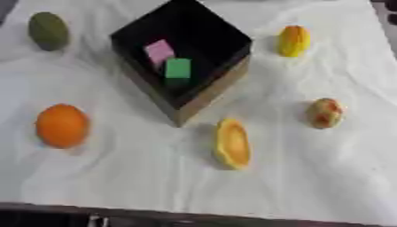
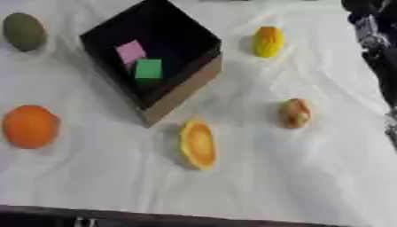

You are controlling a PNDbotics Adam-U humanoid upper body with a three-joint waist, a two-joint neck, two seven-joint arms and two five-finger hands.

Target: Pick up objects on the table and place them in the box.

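A box [image 1: 203,96] with a black inside and tan outer walls stands at the upper middle of the white cloth. Inside it lie a pink block [image 1: 160,51] and a green block [image 1: 177,68]. Around it on the cloth are a dark green oval fruit [image 1: 48,30] at the far left, an orange [image 1: 61,125] at the left, a yellow-orange halved fruit [image 1: 232,143] in front of the box, a yellow fruit [image 1: 294,41] at the far right and a red-yellow fruit [image 1: 324,113] at the right. One arm shows.
A black and silver arm [image 2: 376,48] runs down the right edge of the right eye view, clear of the fruits. The table's dark front edge [image 1: 194,217] crosses the bottom. White wrinkled cloth [image 1: 139,177] covers the table.
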